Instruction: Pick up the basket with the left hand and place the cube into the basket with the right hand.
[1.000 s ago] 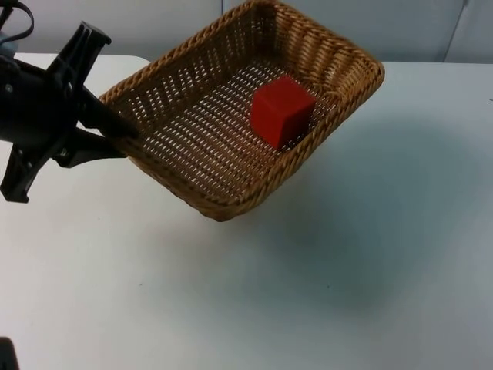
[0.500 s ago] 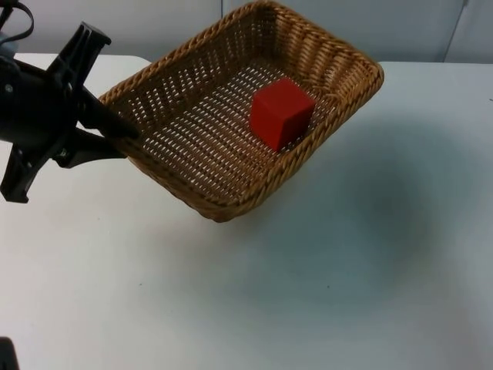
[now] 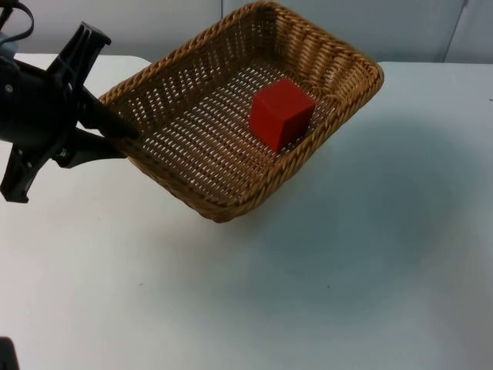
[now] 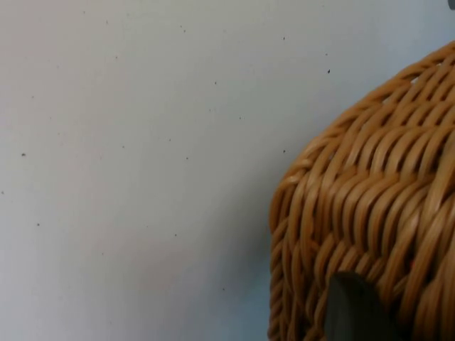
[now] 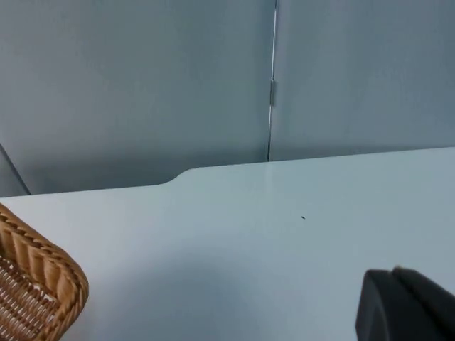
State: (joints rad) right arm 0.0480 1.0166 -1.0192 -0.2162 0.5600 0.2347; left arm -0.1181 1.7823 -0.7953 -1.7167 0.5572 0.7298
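Note:
A brown wicker basket (image 3: 192, 166) hangs tilted above the white table, casting a soft shadow to its right. My left gripper (image 3: 117, 136) is shut on the basket's left rim. In the left wrist view one black fingertip (image 4: 354, 307) presses against the woven wall of the basket (image 4: 377, 206). A red cube (image 3: 281, 112) rests inside the basket, toward its right side and close to the near-right wall. My right gripper (image 5: 409, 307) waits off to the right of the basket, and a corner of the basket (image 5: 39, 280) shows in its wrist view.
The white table (image 3: 347, 277) spreads out in front of and to the right of the basket. A grey partition wall (image 5: 142, 85) closes off the table's far edge.

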